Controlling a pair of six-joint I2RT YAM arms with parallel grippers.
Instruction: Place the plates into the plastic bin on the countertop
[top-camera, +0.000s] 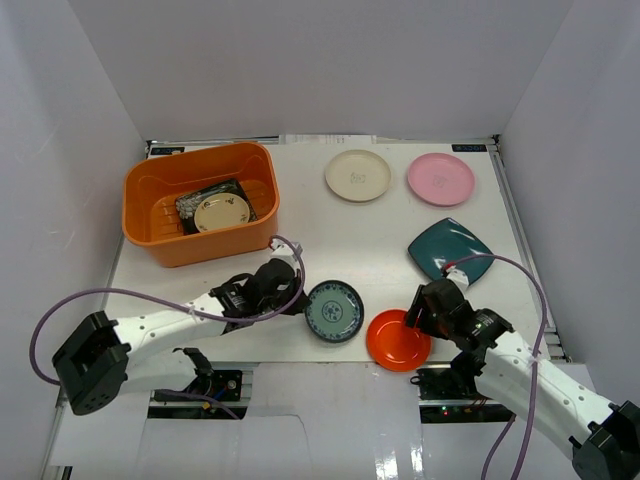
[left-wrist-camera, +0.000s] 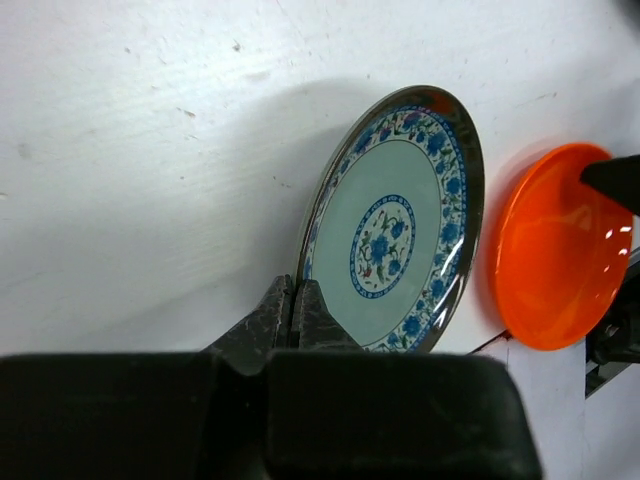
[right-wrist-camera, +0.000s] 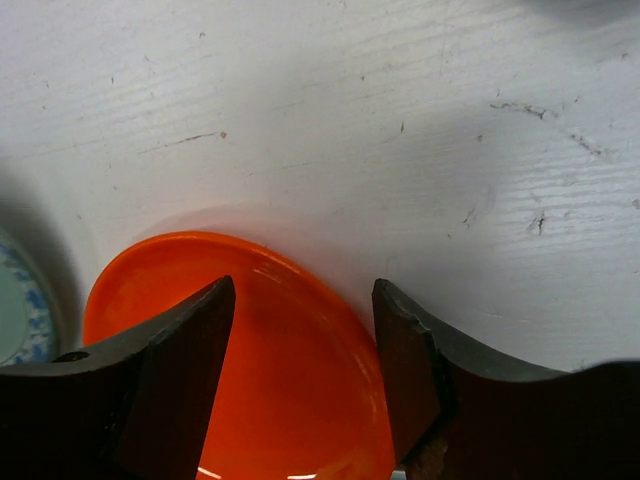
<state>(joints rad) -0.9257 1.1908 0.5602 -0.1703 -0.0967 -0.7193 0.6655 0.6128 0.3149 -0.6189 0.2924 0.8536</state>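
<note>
Overhead, the plastic bin (top-camera: 188, 246) sits on the countertop (top-camera: 380, 240), just beyond the left gripper (top-camera: 300, 303). It holds two plates: a black floral square plate (top-camera: 238, 189) lies on its floor and a beige round plate (top-camera: 222, 212) rests on top of that. Five plates are outside the bin. The blue-patterned plate (top-camera: 334, 311) lies at the left jaws' tips and the red-orange plate (top-camera: 397, 339) lies under the right gripper (top-camera: 414, 322). These two plates lie just beside each other, between the grippers. The teal square plate (top-camera: 450, 248) is near and beyond the right jaws. The cream plate (top-camera: 357, 175) and the pink plate (top-camera: 441, 179) lie side by side at the far edge, well apart from both grippers.

From the left wrist, the left gripper (left-wrist-camera: 298, 300) is pinched tight on the near rim of the blue-patterned plate (left-wrist-camera: 390, 225). The red-orange plate (left-wrist-camera: 555, 250) lies just past that plate's far side.

From the right wrist, the right gripper (right-wrist-camera: 305, 300) has its jaws standing moderately apart and clasps nothing. The red-orange plate (right-wrist-camera: 290, 380) lies below and between them, its far rim crossing the gap. A sliver of the blue-patterned plate (right-wrist-camera: 20, 310) shows outside one finger.
</note>
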